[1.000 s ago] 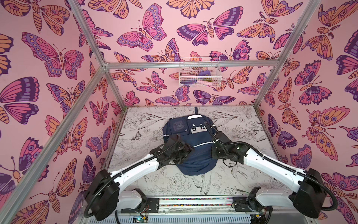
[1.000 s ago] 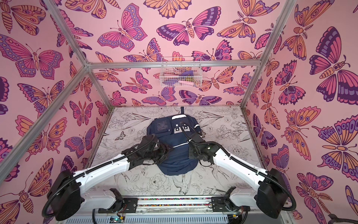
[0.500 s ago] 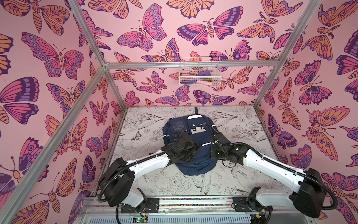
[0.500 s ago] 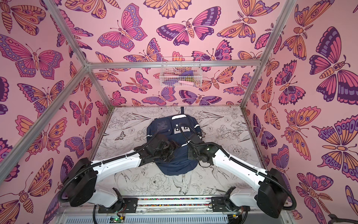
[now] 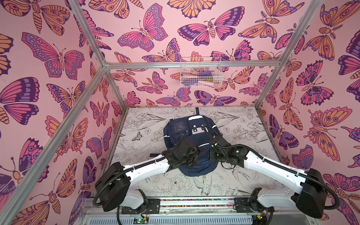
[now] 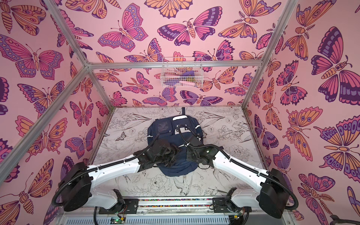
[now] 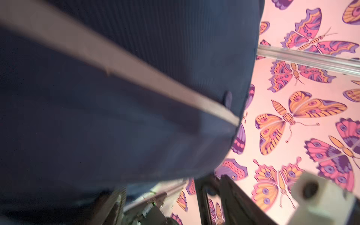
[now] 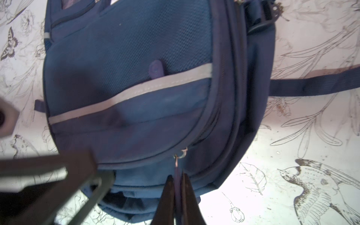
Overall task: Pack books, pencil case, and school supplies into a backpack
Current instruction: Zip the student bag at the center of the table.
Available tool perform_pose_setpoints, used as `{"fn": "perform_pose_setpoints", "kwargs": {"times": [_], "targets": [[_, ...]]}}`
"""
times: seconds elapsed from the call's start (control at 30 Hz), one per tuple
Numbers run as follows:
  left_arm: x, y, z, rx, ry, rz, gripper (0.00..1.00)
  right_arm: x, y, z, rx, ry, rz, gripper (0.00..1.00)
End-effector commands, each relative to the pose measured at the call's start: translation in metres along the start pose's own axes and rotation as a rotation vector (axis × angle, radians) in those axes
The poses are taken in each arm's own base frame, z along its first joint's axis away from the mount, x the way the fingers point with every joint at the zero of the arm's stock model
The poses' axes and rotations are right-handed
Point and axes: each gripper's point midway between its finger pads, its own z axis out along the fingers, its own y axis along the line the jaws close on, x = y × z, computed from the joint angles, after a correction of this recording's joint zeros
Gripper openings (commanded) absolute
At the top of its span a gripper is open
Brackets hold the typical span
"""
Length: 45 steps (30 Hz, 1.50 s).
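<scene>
**Right jaws clamped on the zip pull, left ones parted over the bag**

Closest in, the base rail (image 5: 194, 202) is seen along the near edge of the table (image 5: 148, 136), with both arms stretched from it toward the middle. The right gripper (image 8: 177, 178) is pinched tight on the zipper pull (image 8: 176, 167). That much is shown pretty clearly in the right wrist view: the thin dark strip is caught between the two fingers, and its little metal ring (image 8: 180, 154) is hooked at the curved zip line just past the fingertips. Beside it the left gripper (image 5: 194, 154) is held over the same rounded near end of the backpack (image 5: 173, 140). The left wrist view is badly blurred, but the jaws are seen parted there, with nothing between them. Between the two grippers a gap in the fabric is visible, with paler blue layers inside; what they are can't be told.

The backpack is laid flat in the middle of the table, front pockets up, rounded end toward the arms and the white tab (image 5: 195, 117) at the far end. A grey reflective stripe (image 8: 136, 91) is run across the front, with a small purple tab (image 8: 155, 68) tucked against it. One strap (image 8: 311, 85) is laid out flat on the flower-print tabletop. Furthest back, a white wire basket (image 5: 200, 64) is hung on the butterfly wall. Purple and pink bits are seen in it, too small to be named.
</scene>
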Motion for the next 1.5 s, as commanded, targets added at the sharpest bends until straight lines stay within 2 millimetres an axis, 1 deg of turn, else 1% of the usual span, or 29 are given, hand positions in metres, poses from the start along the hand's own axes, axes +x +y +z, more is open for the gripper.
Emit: {"fn": "perform_pose_setpoints", "kwargs": {"times": [0.0,0.07,0.1,0.17,0.2,0.23,0.27,0.3,0.33,0.5,0.63,0.7,0.77,0.9,1.0,1.13,1.23,1.27,1.3,1.33,1.4,1.43,1.47], "targets": [[-0.026,0.002,0.003,-0.008,-0.081,-0.004,0.61,-0.004,0.025,-0.012,-0.102,-0.03,0.02,0.0],[-0.036,0.007,0.002,-0.024,-0.112,-0.011,0.52,-0.002,0.027,-0.013,-0.108,-0.029,0.018,0.0],[-0.04,0.009,0.002,-0.027,-0.124,-0.01,0.45,-0.002,0.027,-0.013,-0.107,-0.029,0.017,0.0],[-0.045,0.013,0.003,-0.039,-0.126,-0.005,0.3,-0.001,0.026,-0.012,-0.101,-0.027,0.009,0.0],[-0.045,0.015,0.002,-0.043,-0.123,-0.001,0.21,-0.001,0.024,-0.013,-0.092,-0.032,0.006,0.0],[-0.046,0.018,0.001,-0.056,-0.121,0.005,0.14,-0.002,0.021,-0.015,-0.079,-0.039,-0.003,0.0],[-0.046,0.021,0.0,-0.068,-0.119,0.016,0.09,-0.005,0.015,-0.015,-0.051,-0.053,-0.008,0.0],[-0.046,0.025,-0.002,-0.082,-0.116,0.031,0.03,-0.008,0.008,-0.017,-0.013,-0.073,-0.019,0.0],[-0.046,0.029,-0.006,-0.097,-0.117,0.045,0.0,-0.012,0.001,-0.019,0.023,-0.098,-0.027,0.0],[-0.052,0.054,-0.027,-0.146,-0.115,0.106,0.0,-0.026,-0.036,-0.019,0.122,-0.115,-0.045,0.0],[-0.056,0.06,-0.051,-0.168,-0.13,0.241,0.0,-0.034,-0.059,-0.018,0.174,-0.121,-0.054,0.0],[-0.057,0.064,-0.056,-0.188,-0.129,0.288,0.0,-0.04,-0.069,-0.018,0.2,-0.126,-0.056,0.0],[-0.055,0.069,-0.054,-0.196,-0.099,0.304,0.0,-0.046,-0.075,-0.015,0.209,-0.125,-0.049,0.0],[-0.045,0.071,-0.046,-0.205,-0.032,0.334,0.0,-0.059,-0.081,-0.006,0.217,-0.127,-0.04,0.0],[-0.044,0.074,-0.045,-0.211,-0.019,0.35,0.0,-0.069,-0.087,0.0,0.246,-0.136,-0.033,0.0],[-0.044,0.075,-0.045,-0.211,-0.017,0.372,0.0,-0.078,-0.082,0.01,0.23,-0.135,-0.045,0.0],[-0.038,0.065,-0.038,-0.163,0.014,0.389,0.0,-0.077,-0.071,0.014,0.197,-0.085,-0.063,0.0],[-0.035,0.055,-0.037,-0.127,0.031,0.403,0.0,-0.075,-0.068,0.015,0.182,-0.069,-0.064,0.0],[-0.033,0.053,-0.028,-0.125,0.051,0.42,0.0,-0.074,-0.066,0.014,0.17,-0.061,-0.062,0.01],[-0.03,0.047,-0.027,-0.109,0.064,0.445,0.0,-0.072,-0.063,0.012,0.157,-0.059,-0.064,0.1],[-0.027,0.03,-0.029,-0.076,0.074,0.493,0.38,-0.067,-0.062,0.0,0.137,-0.075,-0.056,0.33],[-0.026,0.023,-0.032,-0.062,0.067,0.513,0.51,-0.066,-0.061,-0.006,0.122,-0.084,-0.051,0.41],[-0.027,0.015,-0.038,-0.047,0.046,0.542,0.88,-0.065,-0.061,-0.016,0.103,-0.1,-0.046,0.48]]}}
